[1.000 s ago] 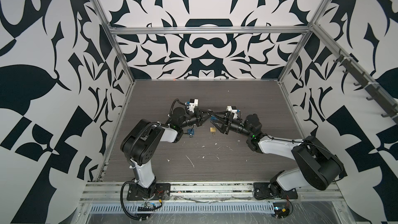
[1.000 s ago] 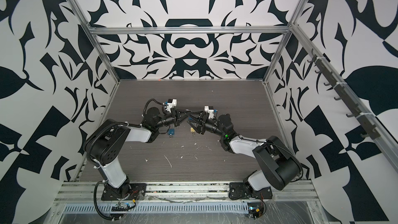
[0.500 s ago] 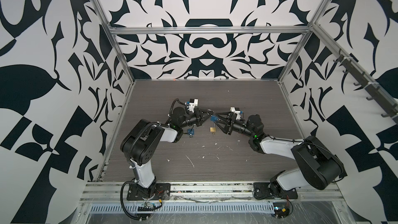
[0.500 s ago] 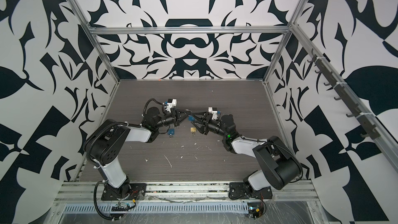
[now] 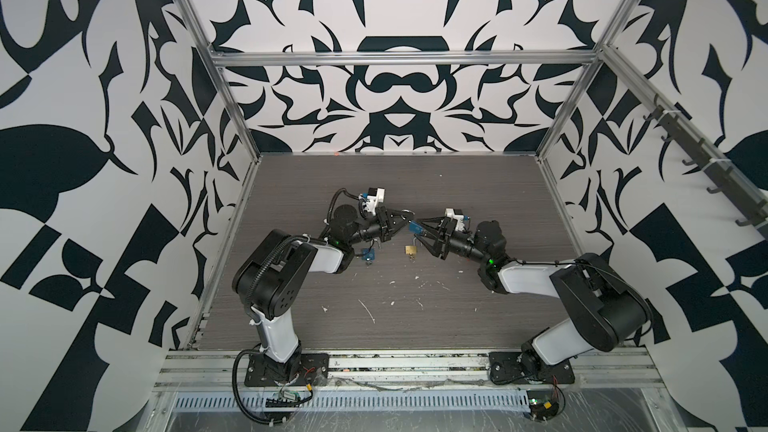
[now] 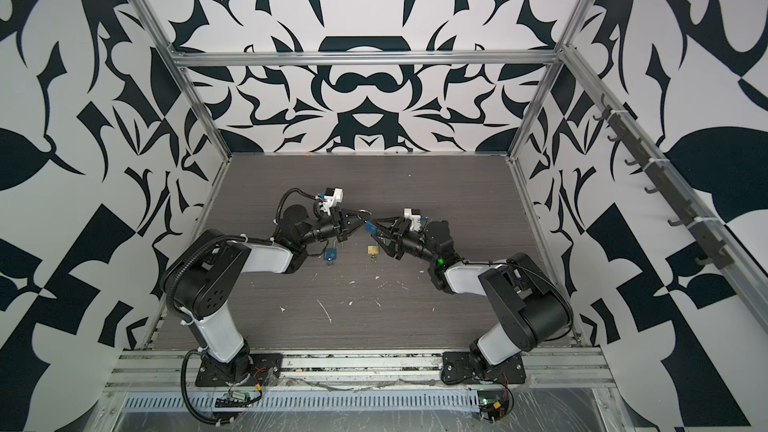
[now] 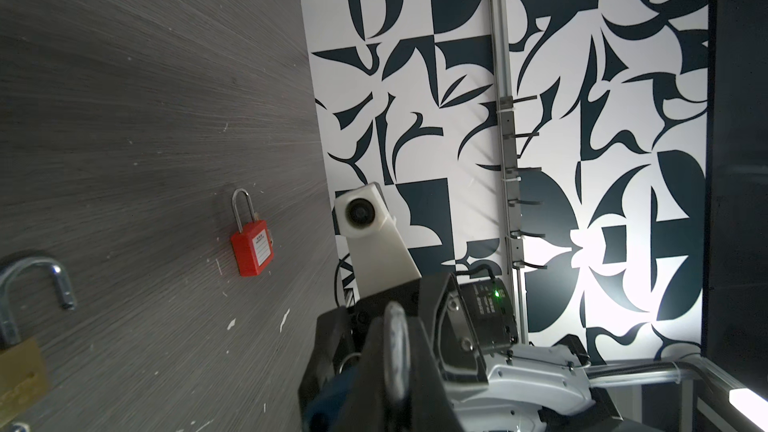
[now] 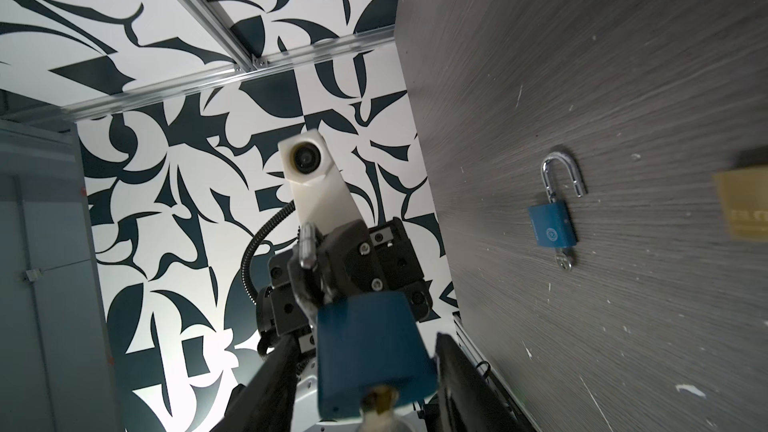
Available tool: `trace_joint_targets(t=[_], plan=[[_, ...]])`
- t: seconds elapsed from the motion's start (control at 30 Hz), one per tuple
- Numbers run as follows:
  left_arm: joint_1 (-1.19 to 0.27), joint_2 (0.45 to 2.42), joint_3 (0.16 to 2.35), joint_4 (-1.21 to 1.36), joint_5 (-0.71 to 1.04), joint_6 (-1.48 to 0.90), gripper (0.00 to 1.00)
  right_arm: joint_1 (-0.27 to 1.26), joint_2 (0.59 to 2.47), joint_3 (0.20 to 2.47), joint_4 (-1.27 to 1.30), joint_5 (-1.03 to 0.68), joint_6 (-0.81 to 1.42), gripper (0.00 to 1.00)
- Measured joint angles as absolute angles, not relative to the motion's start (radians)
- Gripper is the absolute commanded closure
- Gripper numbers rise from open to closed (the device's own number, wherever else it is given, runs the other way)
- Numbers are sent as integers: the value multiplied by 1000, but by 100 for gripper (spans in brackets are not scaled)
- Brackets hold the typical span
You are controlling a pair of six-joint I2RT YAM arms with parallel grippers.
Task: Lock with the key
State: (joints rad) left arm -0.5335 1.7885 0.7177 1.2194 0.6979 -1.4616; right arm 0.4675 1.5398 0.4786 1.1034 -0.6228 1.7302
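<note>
The cell is closed in by black-and-white patterned panels (image 5: pixel 395 97) on a metal frame (image 5: pixel 399 58), over a grey wood-grain table (image 5: pixel 457 184) flecked with white scuffs. Your two arms meet over the middle of the table, both grippers raised off its surface.

Your left gripper (image 5: pixel 402 221) is clamped tight on the silver shackle (image 8: pixel 308 245) of the blue padlock (image 8: pixel 374 351). The padlock is in the air between the two grippers, with its body pointing towards the right arm.

Your right gripper (image 5: pixel 417 228) has its jaws apart, one finger on each side of the padlock's body. The right wrist view shows a gap at one finger. At the other finger you cannot tell whether it touches. The keyhole end faces the right wrist camera. Something brass and pale sits there, too blurred to call a key.

On the table you have three more locks:
- A brass padlock (image 5: pixel 410 249) lies just below the meeting point in both top views, with its shackle swung open.
- A second blue padlock (image 5: pixel 368 254) lies beside the left forearm, shackle open, with a small silver key (image 8: pixel 564 261) at its base.
- A red padlock (image 7: pixel 252 248) lies flat, apart from the brass one, and shows only in the left wrist view.
</note>
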Motion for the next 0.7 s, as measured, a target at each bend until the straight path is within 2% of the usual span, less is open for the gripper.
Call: trace_joint_targets(t=[0.37, 0.5, 0.57, 0.7], plan=[[-543, 1789, 737, 1244, 730, -1466, 100, 453, 1542, 485, 1132, -617, 1750, 46], [-546, 1794, 744, 1251, 740, -1475, 100, 453, 1510, 491, 1085, -624, 1677, 44], [-546, 1795, 746, 1253, 744, -1491, 100, 451, 1447, 498, 976, -631, 1577, 42], [-546, 1795, 749, 1246, 749, -1529, 100, 448, 1255, 593, 556, -586, 1238, 39]])
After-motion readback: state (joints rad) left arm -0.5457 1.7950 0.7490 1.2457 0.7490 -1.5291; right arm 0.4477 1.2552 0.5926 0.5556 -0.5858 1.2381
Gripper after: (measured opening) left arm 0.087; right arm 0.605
